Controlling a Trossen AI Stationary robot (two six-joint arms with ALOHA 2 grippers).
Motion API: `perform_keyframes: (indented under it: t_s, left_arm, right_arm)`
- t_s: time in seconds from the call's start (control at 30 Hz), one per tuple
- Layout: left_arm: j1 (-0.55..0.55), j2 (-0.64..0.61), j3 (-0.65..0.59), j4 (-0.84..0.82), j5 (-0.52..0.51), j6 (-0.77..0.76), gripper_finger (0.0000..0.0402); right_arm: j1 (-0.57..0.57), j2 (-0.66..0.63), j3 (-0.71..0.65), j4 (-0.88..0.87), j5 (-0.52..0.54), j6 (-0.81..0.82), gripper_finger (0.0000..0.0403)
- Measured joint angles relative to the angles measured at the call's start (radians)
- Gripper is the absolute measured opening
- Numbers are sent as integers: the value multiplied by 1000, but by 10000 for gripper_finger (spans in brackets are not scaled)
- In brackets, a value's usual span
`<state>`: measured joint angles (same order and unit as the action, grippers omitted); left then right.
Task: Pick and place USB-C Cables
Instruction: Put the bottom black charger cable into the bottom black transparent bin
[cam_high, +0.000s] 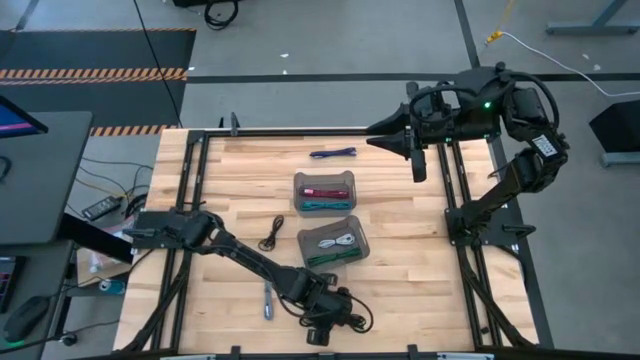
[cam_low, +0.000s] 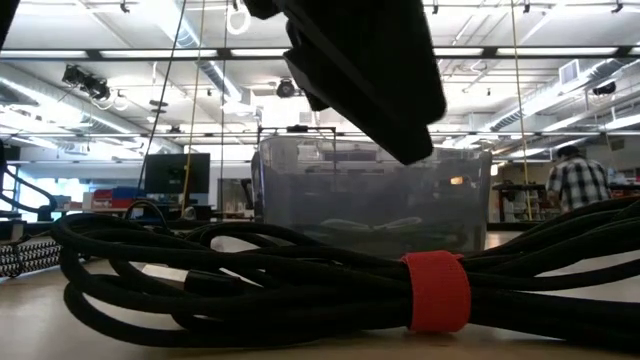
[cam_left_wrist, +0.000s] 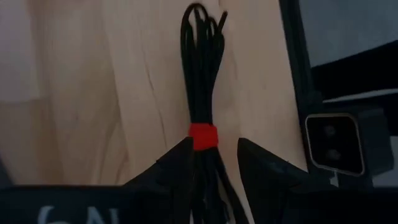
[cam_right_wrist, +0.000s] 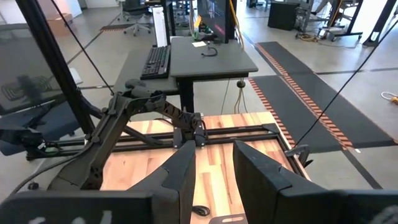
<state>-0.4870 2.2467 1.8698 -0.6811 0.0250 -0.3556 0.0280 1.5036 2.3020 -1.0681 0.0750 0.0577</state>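
Cable bundle, black with a red strap (cam_left_wrist: 202, 137), lies on the counter (cam_high: 420, 280) at the 6 o'clock edge, directly beneath the left end effector (cam_left_wrist: 208, 155). Its long axis runs straight ahead between the fingers, which stand apart astride it, not yet clamped. The right end effector (cam_right_wrist: 214, 165), fingers apart and empty, waits high at 1 o'clock, well apart. Cord is braided, supple and looped; the strap is soft fabric. The translucent bins (cam_high: 325, 192) sit mid-counter.
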Motion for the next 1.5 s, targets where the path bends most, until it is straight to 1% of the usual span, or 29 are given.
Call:
perform_keyframes:
  t_s: [0.17, 0.3, 0.4, 0.53, 0.67, 0.83, 0.97, 1.13, 1.2, 1.3, 1.4, 1.5]
  left_arm:
    - [-1, 21, 2, 48, 5, -6, 133]
    - [1, 70, -1, 65, 75, -45, 133]
    - [10, 76, 0, 83, 109, -49, 133]
    - [19, 82, 1, 69, 84, -20, 133]
    - [22, 82, 0, 40, 84, -8, 133]
    - [11, 98, 2, 48, 84, -4, 133]
    - [12, 120, 3, 66, 127, -26, 133]
    - [17, 121, 2, 73, 102, 2, 133]
    - [23, 121, 2, 73, 112, -1, 131]
    - [24, 121, 2, 70, 108, -2, 111]
    - [22, 118, 2, 75, 73, 32, 56]
    - [23, 117, 15, 54, 53, 44, 52]
  right_arm:
    - [0, 0, 0, 13, -23, 0, 113]
    - [0, 0, 0, 38, -51, -1, 113]
    - [0, 0, 0, 43, -68, -1, 113]
    - [0, 0, 0, 43, -71, -1, 113]
    - [0, 0, 0, 43, -71, -1, 113]
    - [0, 0, 0, 43, -72, -6, 113]
    - [0, 0, 0, 43, -73, -12, 113]
    - [0, 0, 0, 43, -76, -16, 113]
    - [0, 0, 0, 43, -76, -16, 113]
    - [0, 0, 0, 43, -77, -16, 113]
    - [0, 0, 0, 43, -77, -16, 113]
    - [0, 0, 0, 43, -77, -16, 113]
